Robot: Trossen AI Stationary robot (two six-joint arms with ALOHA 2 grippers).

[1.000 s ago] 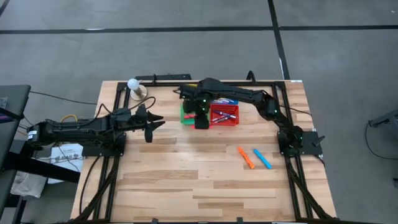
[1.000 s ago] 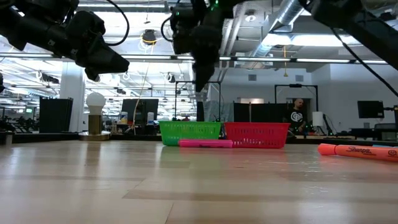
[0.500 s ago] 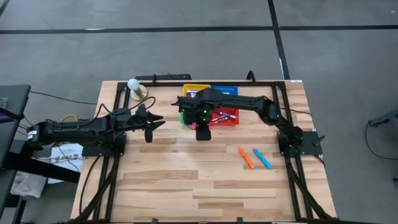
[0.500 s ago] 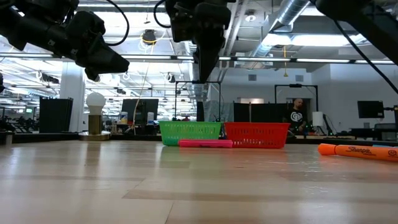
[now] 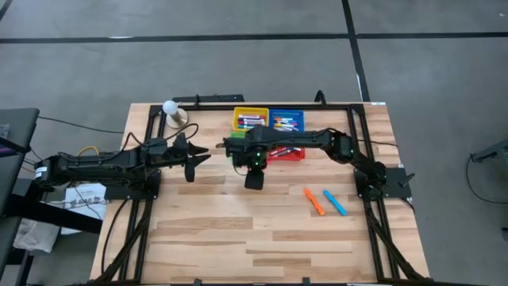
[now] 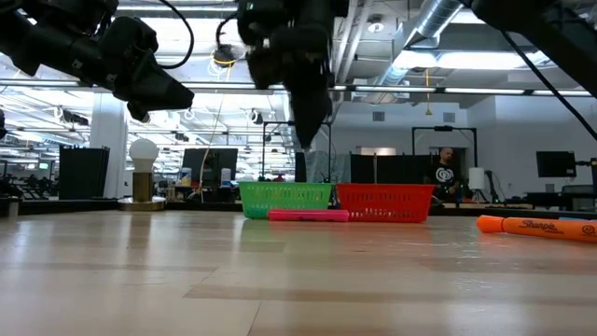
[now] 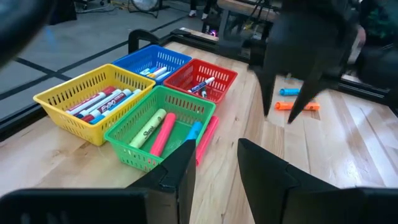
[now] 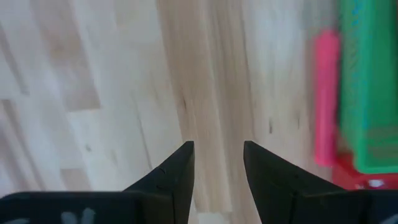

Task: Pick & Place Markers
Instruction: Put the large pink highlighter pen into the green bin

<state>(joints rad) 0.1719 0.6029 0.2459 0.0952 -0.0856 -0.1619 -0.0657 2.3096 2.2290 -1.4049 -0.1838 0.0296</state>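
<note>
A pink marker (image 7: 207,138) lies flat on the wood against the near side of the green basket (image 7: 165,124). An orange marker (image 5: 313,201) and a blue marker (image 5: 334,202) lie loose at the table's right. More markers fill the yellow (image 5: 250,119), blue (image 5: 286,119) and red (image 5: 290,151) baskets. My right gripper (image 8: 217,146) points down, open and holding nothing, above bare wood just near of the baskets; the pink marker (image 8: 324,99) is off to its side. My left gripper (image 7: 216,146) hovers open at the table's left, aimed at the baskets.
A white light bulb on a round brass-coloured base (image 5: 170,109) sits at the far left corner. Black frame rails (image 5: 349,111) run along the far and side edges. Open wood stretches over the table's near half. A person (image 6: 448,173) stands far off in the room.
My right gripper has moved from over the green and red baskets toward the table's near edge, sinking a little and rolling about its own axis. The yellow and blue baskets have come out from under its arm. No marker has moved.
</note>
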